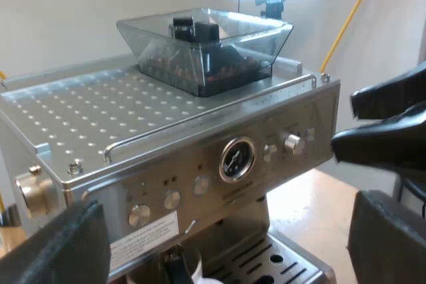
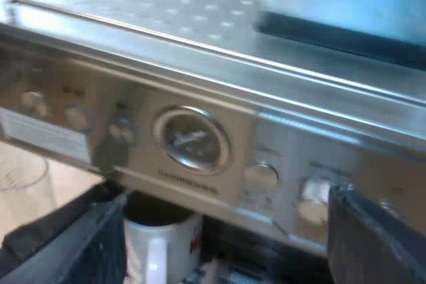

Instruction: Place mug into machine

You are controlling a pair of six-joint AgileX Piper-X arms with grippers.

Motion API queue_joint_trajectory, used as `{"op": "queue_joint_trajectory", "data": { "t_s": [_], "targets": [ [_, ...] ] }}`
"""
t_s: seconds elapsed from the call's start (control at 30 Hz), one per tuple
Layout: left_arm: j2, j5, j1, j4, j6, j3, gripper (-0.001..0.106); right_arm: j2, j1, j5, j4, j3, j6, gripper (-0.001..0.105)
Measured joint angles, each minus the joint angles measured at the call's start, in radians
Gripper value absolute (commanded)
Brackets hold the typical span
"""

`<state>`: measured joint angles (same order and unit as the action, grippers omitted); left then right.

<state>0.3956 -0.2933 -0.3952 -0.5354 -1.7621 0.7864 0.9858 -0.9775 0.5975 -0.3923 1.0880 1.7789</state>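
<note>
White mug (image 2: 163, 247) stood under the espresso machine's (image 2: 200, 51) front.
Wide and empty, the right gripper (image 2: 226, 207) had one finger (image 2: 96, 244) just beside the mug; the left gripper (image 1: 229, 237), likewise wide and empty, faced the gauge (image 1: 237, 159).

The mug (image 2: 163, 247) stands under the machine (image 2: 200, 78) front, its base cut off by the picture's edge and the red mark on its side too blurred to read. The glass (image 2: 20, 187) near it is half cut off, and the hopper (image 2: 339, 11) is a blur. From the left wrist the mug is mostly cut off, and the label (image 1: 143, 239) print is too small to read.
</note>
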Motion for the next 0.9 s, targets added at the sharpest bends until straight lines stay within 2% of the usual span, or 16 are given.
{"op": "queue_joint_trajectory", "data": {
  "t_s": [0.1, 0.2, 0.27, 0.33, 0.4, 0.5, 0.67, 0.8, 0.9],
  "targets": [
    [0.045, 0.0, 0.0, 0.0, -0.004, 0.0, 0.079, -0.054, 0.134, -0.118, -0.078, 0.0, -0.016, 0.064],
    [0.059, 0.0, 0.0, 0.0, -0.003, 0.0, 0.079, -0.071, 0.176, -0.159, -0.101, 0.0, -0.023, 0.064],
    [0.096, -0.006, 0.016, 0.0, -0.004, 0.0, 0.079, -0.108, 0.303, -0.252, -0.178, 0.0, -0.035, 0.064],
    [0.104, -0.006, 0.032, 0.0, -0.012, 0.0, 0.079, -0.118, 0.335, -0.273, -0.2, 0.0, -0.034, 0.064],
    [0.122, -0.006, 0.09, 0.0, -0.02, 0.0, 0.079, -0.134, 0.403, -0.292, -0.233, 0.0, -0.034, 0.064],
    [0.127, -0.01, 0.164, 0.0, -0.021, 0.0, 0.079, -0.173, 0.56, -0.373, -0.296, 0.0, -0.034, 0.064],
    [0.127, -0.088, 0.31, -0.009, -0.026, 0.0, 0.079, -0.214, 0.745, -0.491, -0.344, 0.0, -0.007, 0.064],
    [0.127, -0.098, 0.365, -0.052, -0.026, 0.006, 0.079, -0.247, 0.844, -0.547, -0.368, 0.0, -0.002, 0.064],
    [0.109, -0.099, 0.368, -0.066, -0.026, 0.006, 0.079, -0.282, 0.91, -0.574, -0.403, 0.0, 0.039, 0.064]
  ]
}}
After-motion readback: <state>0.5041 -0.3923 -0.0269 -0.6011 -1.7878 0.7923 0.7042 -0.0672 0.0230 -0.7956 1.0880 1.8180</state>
